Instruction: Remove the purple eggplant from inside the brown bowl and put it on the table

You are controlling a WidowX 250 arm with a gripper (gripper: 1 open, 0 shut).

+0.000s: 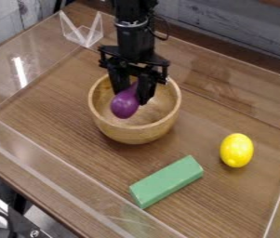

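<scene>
The round light-brown wooden bowl (153, 129) stands near the middle of the dark wood-grain table (68, 130). My black gripper (131, 93) reaches straight down into it from above. Its fingers are shut on the glossy purple eggplant (125, 105), which hangs just inside the bowl at about rim height. The eggplant's upper end is hidden between the fingers. I cannot tell whether its bottom touches the bowl.
A yellow lemon (236, 150) lies to the right of the bowl. A green block (167, 180) lies in front of it, towards the near edge. Clear acrylic walls (55, 186) ring the tabletop, with a clear stand (83, 30) at the back left.
</scene>
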